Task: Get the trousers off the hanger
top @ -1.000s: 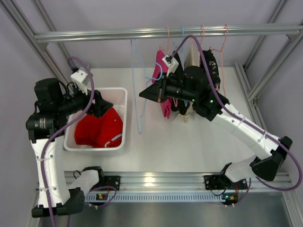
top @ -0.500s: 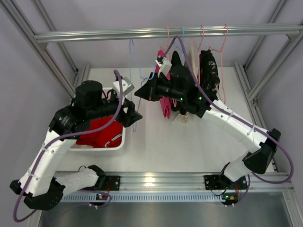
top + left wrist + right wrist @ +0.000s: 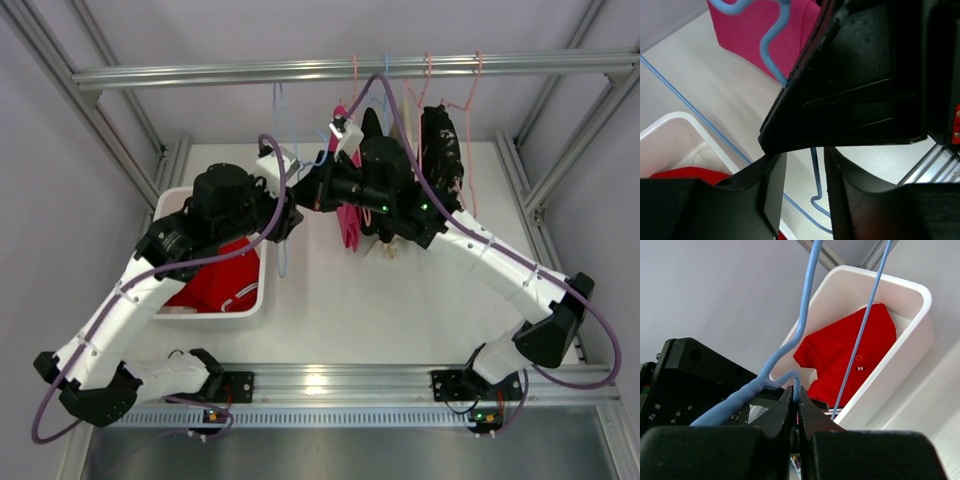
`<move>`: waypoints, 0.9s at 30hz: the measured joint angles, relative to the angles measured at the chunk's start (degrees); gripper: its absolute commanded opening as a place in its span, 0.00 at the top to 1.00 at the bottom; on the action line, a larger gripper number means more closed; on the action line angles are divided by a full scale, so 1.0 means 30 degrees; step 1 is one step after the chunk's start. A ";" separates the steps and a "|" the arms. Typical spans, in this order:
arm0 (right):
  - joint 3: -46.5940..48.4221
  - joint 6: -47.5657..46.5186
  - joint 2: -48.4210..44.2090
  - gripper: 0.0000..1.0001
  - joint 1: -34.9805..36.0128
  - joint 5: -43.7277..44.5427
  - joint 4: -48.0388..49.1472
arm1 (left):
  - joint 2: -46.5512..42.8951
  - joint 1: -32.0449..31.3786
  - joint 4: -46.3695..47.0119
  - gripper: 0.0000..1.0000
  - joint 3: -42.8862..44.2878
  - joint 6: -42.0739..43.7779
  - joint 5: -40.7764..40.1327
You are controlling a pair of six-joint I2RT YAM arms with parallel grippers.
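Note:
The red trousers [image 3: 215, 288] lie crumpled in a white bin [image 3: 263, 255] at the left, off the hanger; the right wrist view also shows the trousers [image 3: 850, 352] in the bin. The bare light-blue wire hanger [image 3: 283, 258] is held off the top rail. My right gripper [image 3: 799, 396] is shut on the hanger's wire [image 3: 805, 315] just below its twisted neck. My left gripper [image 3: 805, 187] is beside the right one, close against it. Its jaws stand apart, and a bend of the hanger [image 3: 816, 192] shows in the gap, untouched.
A pink garment [image 3: 348, 228] and a black garment [image 3: 440, 150] hang on other hangers from the rail [image 3: 200, 72] behind my right arm. The right arm's black body [image 3: 865, 75] fills much of the left wrist view. Frame posts stand at both sides.
My left arm swung from over the bin to the right, up to the hanger and the right gripper, and its jaws narrowed. The right arm shifted slightly left, still gripping the hanger.

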 measured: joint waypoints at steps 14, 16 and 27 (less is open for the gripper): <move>-0.0707 -0.0102 -0.0780 0.32 -0.0029 -0.0168 0.0044 | -0.0707 0.0342 0.0423 1.00 -0.1581 -0.1778 0.0787; -0.0984 -0.0313 -0.1188 0.09 -0.0044 -0.0277 0.0051 | -0.1056 0.0714 0.0466 1.00 -0.1945 -0.2222 0.1464; -0.3570 -0.2703 -0.4575 0.00 -0.0080 -0.0641 0.0211 | -0.2273 0.3570 0.0539 1.00 -0.3177 -0.5253 0.5319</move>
